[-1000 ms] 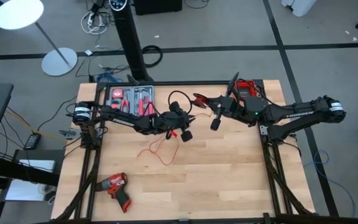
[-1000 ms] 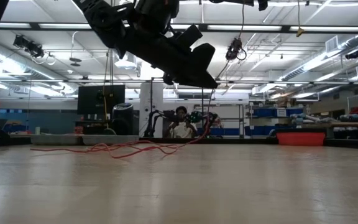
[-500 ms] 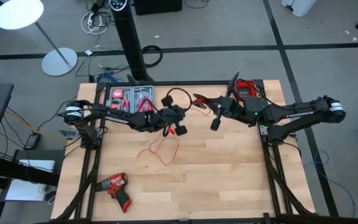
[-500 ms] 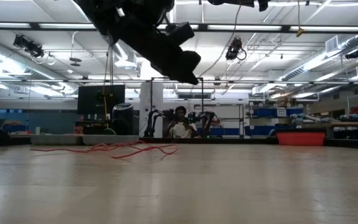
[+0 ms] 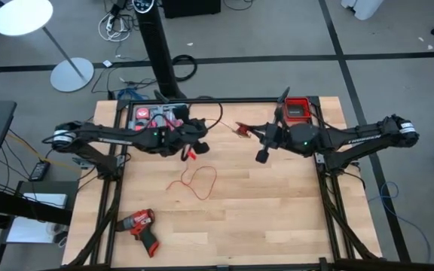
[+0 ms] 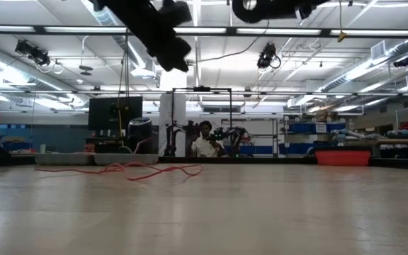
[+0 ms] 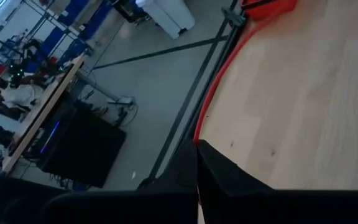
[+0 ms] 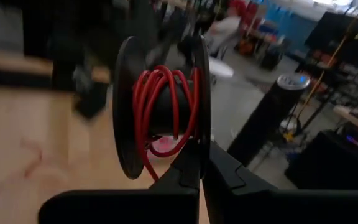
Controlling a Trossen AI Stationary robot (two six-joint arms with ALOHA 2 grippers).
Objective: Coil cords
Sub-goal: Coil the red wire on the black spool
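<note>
Above the wooden table (image 5: 277,218), near its far edge, both arms work the red wire (image 5: 202,181). The right gripper (image 5: 249,131) is clamped shut on the rim of a black spool (image 8: 160,124), which already carries several turns of red wire and is held in the air, side-on to the wrist camera. The left gripper (image 5: 193,149) hangs just beside the tool tray (image 5: 157,117), on the spool's side of it; its jaws are pressed together, and a red strand runs from between them in the left wrist view, so it appears to pinch the wire. Between tray and spool a thin dark line, probably the black cable (image 5: 202,102), arcs near the table's far edge, though I cannot be sure of it. The loose rest of the red wire lies in a slack loop on the table, nearer the front than the tray and well apart from the drill (image 5: 140,226).

My reading: the winding step is under way, with much wire still unspooled. The next move calls for laying the pinched strand over the spool's core under light tension, so the turns seat inside the flanges.
</note>
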